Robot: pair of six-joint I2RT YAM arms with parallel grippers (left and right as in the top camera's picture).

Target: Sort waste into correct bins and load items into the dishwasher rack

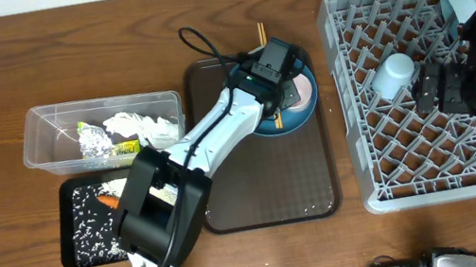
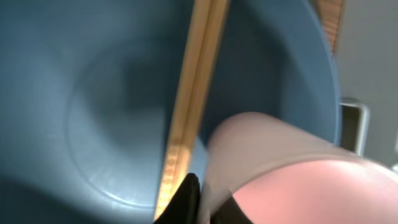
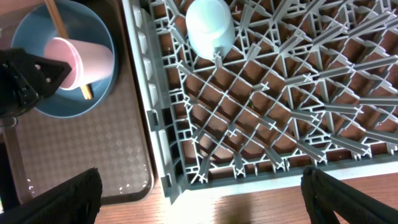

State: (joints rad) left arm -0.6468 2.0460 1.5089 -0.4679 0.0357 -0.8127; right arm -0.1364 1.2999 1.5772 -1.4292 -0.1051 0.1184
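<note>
Pink cup [image 2: 292, 168], chopsticks [image 2: 193, 93] on blue plate [image 2: 74, 93]

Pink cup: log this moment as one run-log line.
left gripper: shut on pale pink cup rim | blue plate: holds cup, chopsticks | right gripper: open, above dishwasher rack

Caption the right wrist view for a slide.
Left gripper pinches pale pink cup on round blue plate beside grey plastic rack.

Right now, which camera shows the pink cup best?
Right wrist view: the pink cup shows almost whole on the blue plate. Overhead, the left gripper covers most of it. The left wrist view gives only a blurred close-up of its wall.
</note>
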